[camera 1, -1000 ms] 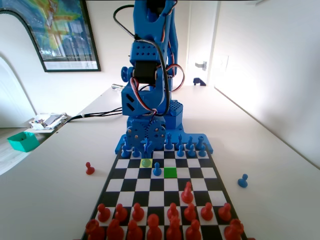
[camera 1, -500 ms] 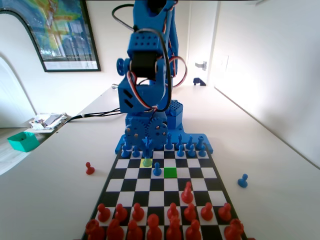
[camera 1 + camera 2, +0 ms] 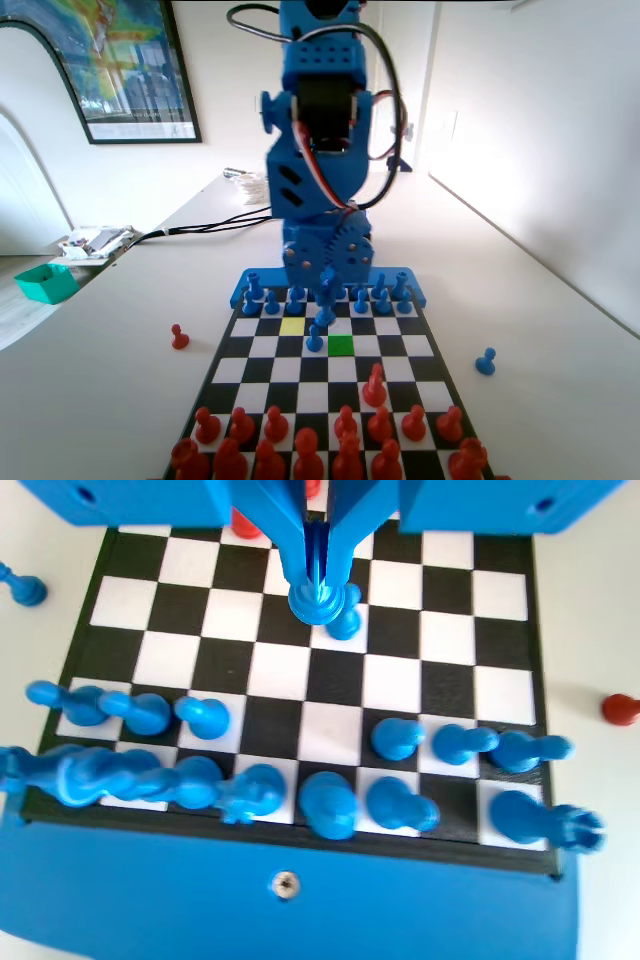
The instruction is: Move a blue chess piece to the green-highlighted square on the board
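The blue two-finger claw [image 3: 318, 592] is clamped on a small slender blue plastic chess piece [image 3: 316, 602] (lifted clear). It hangs over the black-and-white checkered board [image 3: 420, 345], just beside the bright green square [image 3: 341, 345].

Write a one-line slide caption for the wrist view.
Gripper shut on a blue chess piece, lifted above the board beside a blue pawn.
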